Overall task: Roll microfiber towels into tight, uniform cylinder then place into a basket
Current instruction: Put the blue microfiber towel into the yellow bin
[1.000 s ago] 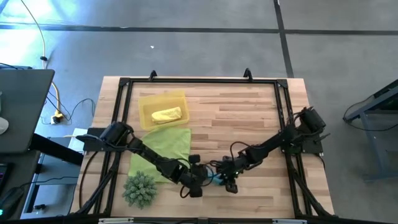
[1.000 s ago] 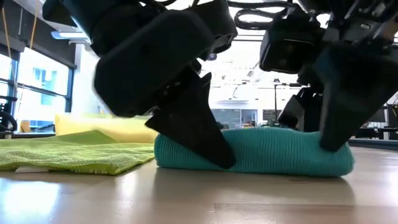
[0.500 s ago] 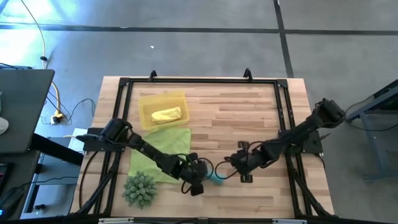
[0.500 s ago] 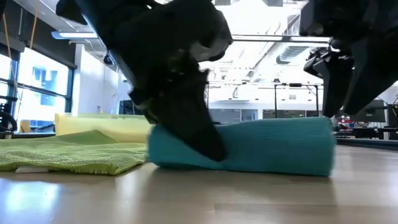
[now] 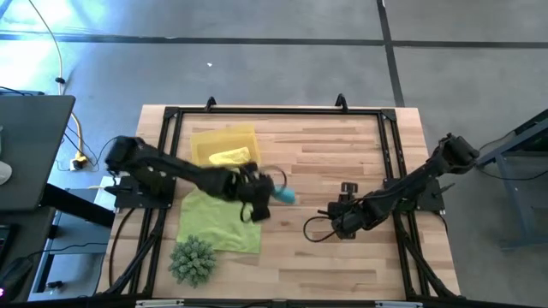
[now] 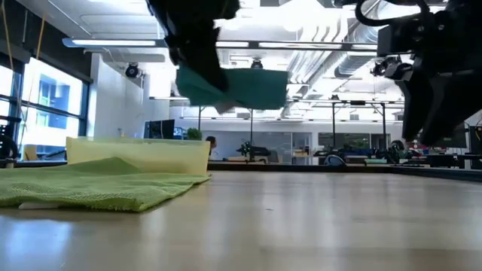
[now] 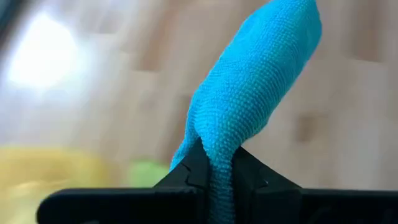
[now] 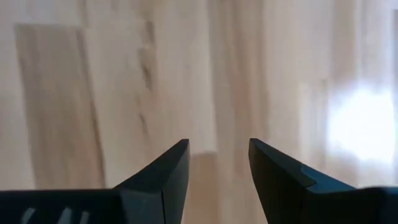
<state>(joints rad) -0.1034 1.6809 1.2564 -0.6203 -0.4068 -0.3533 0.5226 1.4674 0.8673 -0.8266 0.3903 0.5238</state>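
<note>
The rolled teal towel (image 5: 284,196) is up off the table now, carried from the near edge toward the basket (image 5: 204,141), and the right gripper (image 5: 347,187) has pulled back with its fingers parted and nothing between them. The left gripper (image 7: 214,171) pinches one end of the teal roll, lifted clear above the wood. A yellow rolled towel (image 5: 229,157) lies in the basket near the far left corner; the lime green towel (image 5: 221,218) lies flat beside it.

Nubby teal microfiber towel (image 7: 255,93), pale smooth wooden table (image 5: 342,154), translucent yellow plastic basket (image 5: 205,141), matt dark fingers (image 8: 161,180).
</note>
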